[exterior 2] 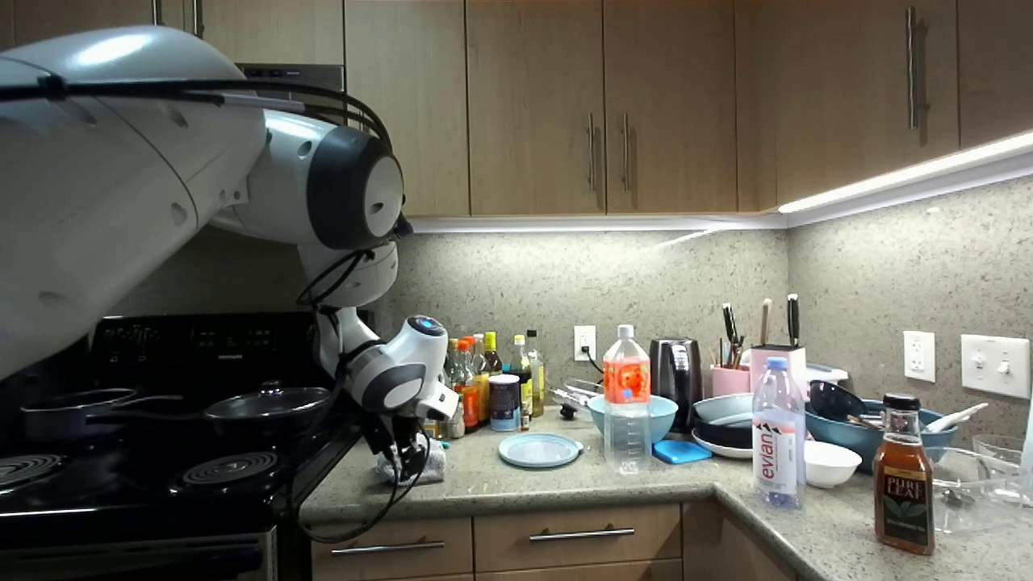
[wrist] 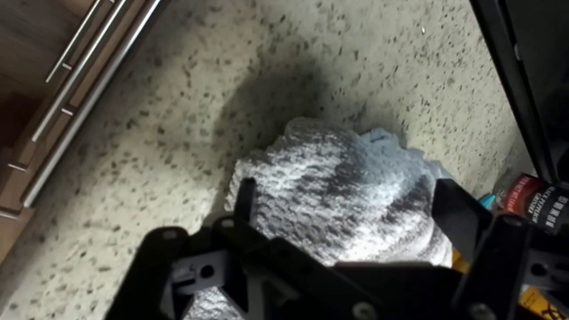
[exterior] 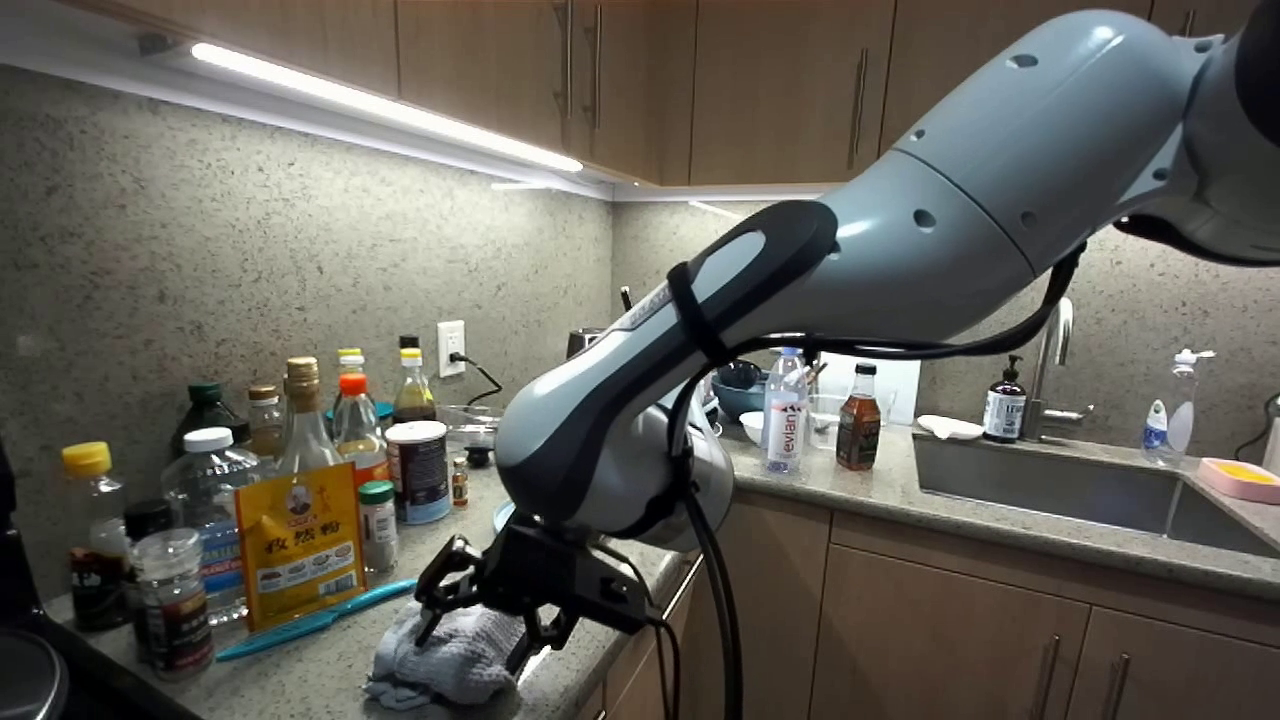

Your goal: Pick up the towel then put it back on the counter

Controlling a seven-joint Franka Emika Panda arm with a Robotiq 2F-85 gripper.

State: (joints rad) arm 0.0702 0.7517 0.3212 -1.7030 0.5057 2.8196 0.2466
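The towel is a crumpled grey-white cloth with a bumpy weave [exterior: 450, 655] on the speckled counter [exterior: 595, 610]. It also shows in an exterior view [exterior 2: 433, 464], partly behind the gripper, and fills the lower middle of the wrist view [wrist: 329, 195]. My gripper [exterior: 472, 640] points down over the towel with its fingers wide apart, one on each side of it. In the wrist view the open fingertips [wrist: 344, 182] lie at the towel's left and right edges. I cannot tell whether they touch it. The towel's near part is hidden behind the gripper body.
A teal knife [exterior: 315, 620], a yellow seasoning packet [exterior: 300, 545] and several bottles stand close beside the towel. The black stove [exterior 2: 202, 476] borders the counter. A light blue plate [exterior 2: 539, 449] and a tall plastic bottle [exterior 2: 627, 403] are further along. Drawer handles [wrist: 93, 98] line the front edge.
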